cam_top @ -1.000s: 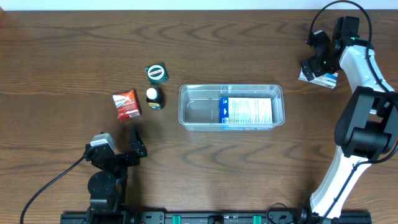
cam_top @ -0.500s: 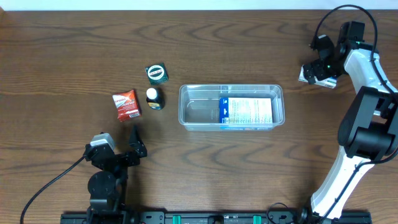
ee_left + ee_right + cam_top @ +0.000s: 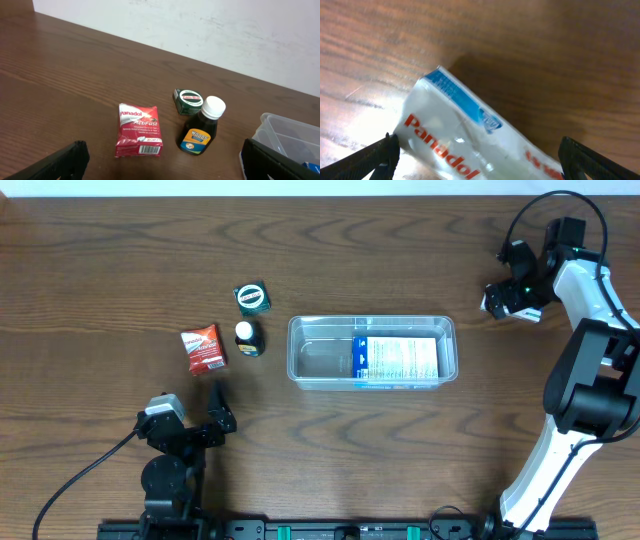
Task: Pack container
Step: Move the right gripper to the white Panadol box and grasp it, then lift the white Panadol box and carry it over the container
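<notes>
Down at the near edge, your left gripper (image 3: 161, 155) hangs well above the surface (image 3: 100, 260) with its fingers spread wide and nothing between them. It seems parked there to keep out of the way, and it faces the three small things waiting to be packed. Nearest to it lies the red Panadol packet (image 3: 138, 131), flat on its back. Just beyond, to the right of that packet, the brown syrup bottle (image 3: 201, 133) stands upright with its white cap on. The green tin (image 3: 187, 101) sits close behind the bottle, a little apart from it. All three are left of the container (image 3: 372, 320), probably so the left arm can take them without reaching across.

The container itself lies lengthwise in the middle of the surface. A blue and white box (image 3: 398, 358) already lies flat in its right half. The left half is bare, and that looks like the room meant for the small items.

Farthest out, at the far right, your right gripper (image 3: 479, 150) is down over the white and blue Panadol packet (image 3: 445, 130), well apart from the container. Its fingers are fully spread, one to each side of the packet, and it is not closed on it. I judge you are lining up a grasp here. The packet is thin and glossy, so it may slip or buckle when you close.
</notes>
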